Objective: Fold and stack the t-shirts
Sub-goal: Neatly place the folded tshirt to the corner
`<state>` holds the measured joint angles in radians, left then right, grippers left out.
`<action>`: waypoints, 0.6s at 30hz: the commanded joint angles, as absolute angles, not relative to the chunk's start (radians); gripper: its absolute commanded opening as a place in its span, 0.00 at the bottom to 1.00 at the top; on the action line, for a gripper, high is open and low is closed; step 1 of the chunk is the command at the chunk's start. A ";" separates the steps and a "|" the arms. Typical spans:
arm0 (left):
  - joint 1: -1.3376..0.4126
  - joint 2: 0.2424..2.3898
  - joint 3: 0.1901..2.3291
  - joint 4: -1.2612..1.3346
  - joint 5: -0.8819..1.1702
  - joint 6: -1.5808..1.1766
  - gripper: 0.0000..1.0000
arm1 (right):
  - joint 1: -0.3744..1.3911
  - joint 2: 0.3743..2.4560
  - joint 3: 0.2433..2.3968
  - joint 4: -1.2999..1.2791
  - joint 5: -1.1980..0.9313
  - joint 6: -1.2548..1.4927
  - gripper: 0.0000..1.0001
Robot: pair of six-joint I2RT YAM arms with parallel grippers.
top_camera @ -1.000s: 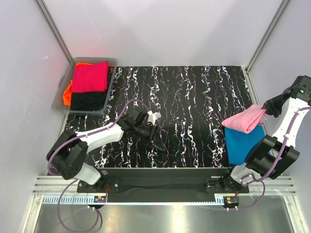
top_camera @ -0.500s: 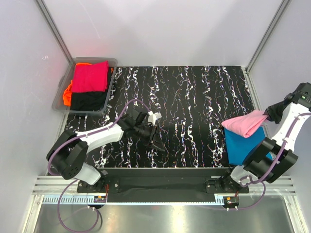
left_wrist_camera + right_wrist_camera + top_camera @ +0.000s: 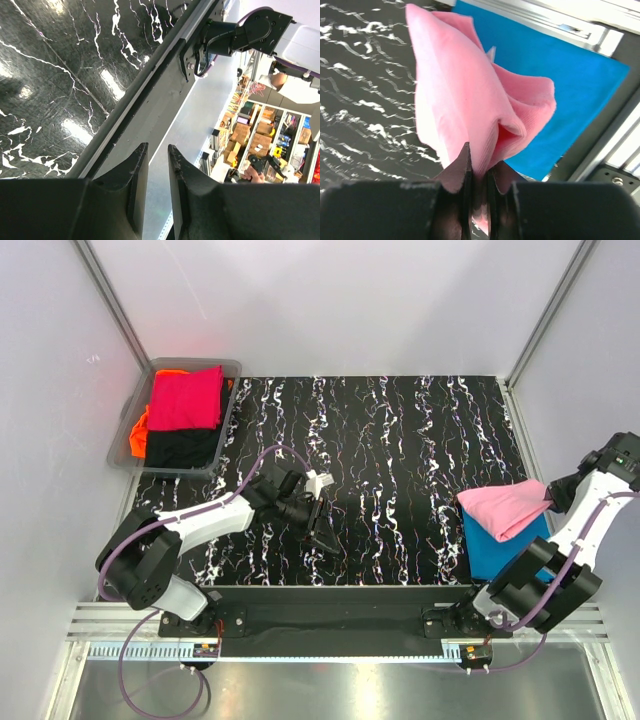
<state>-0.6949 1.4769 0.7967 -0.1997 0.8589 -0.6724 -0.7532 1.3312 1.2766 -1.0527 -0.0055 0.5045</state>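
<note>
— What is seen at the right claw (image 3: 479, 165)?

— It is clamped on a bunched fold of the light pink t-shirt (image 3: 465, 100). Cloth is pinched between the two fingers, and the rest of the shirt is seen billowing out past the tips in soft, doubled layers.

— And what is found beyond the pink cloth?

— The bright blue t-shirt (image 3: 560, 85) is laid flat and folded at the near right corner of the worktop (image 3: 400, 460). The pink shirt is held over its far part, with one end reaching out towards the middle of the worktop. Whether the two shirts are touching cannot be told.

— How is the left claw (image 3: 157, 160) set?

— Its fingers are held a little apart, with a narrow gap between them, and nothing is gripped. It is pointed towards the near edge of the worktop, over the near left part of the black, white-veined surface. The surface is not touched. The dark front edge and the metal rail (image 3: 165, 65) are seen past the tips.

— What is placed farther out?

— A grey bin (image 3: 122, 430) is set at the far left corner, well apart from both claws. Three more shirts are kept in it: a crimson t-shirt (image 3: 187, 398) folded on top, a black t-shirt (image 3: 182, 447) at its near side, and an orange t-shirt (image 3: 138, 435) showing at the left edge, beneath the others.
</note>
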 commanded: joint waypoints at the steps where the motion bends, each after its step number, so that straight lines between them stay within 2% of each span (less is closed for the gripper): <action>1: -0.687 1.465 0.793 -0.175 0.907 -0.644 0.26 | -0.768 1.286 1.266 -1.065 0.067 0.485 0.00; 10: -0.681 1.467 0.796 -0.181 0.925 -0.630 0.26 | -0.784 1.267 1.163 -1.045 0.089 0.469 0.00; 13: -0.680 1.470 0.795 -0.184 0.930 -0.627 0.26 | -0.787 1.266 1.137 -1.022 0.092 0.472 0.03; 16: -0.680 1.467 0.793 -0.193 0.933 -0.621 0.26 | -0.793 1.270 1.121 -1.022 0.110 0.477 0.18; 17: -0.680 1.465 0.793 -0.199 0.934 -0.620 0.26 | -0.796 1.267 1.108 -1.022 0.124 0.480 0.37; 18: -0.677 1.460 0.792 -0.204 0.934 -0.615 0.26 | -0.822 1.259 1.100 -1.028 0.146 0.480 0.45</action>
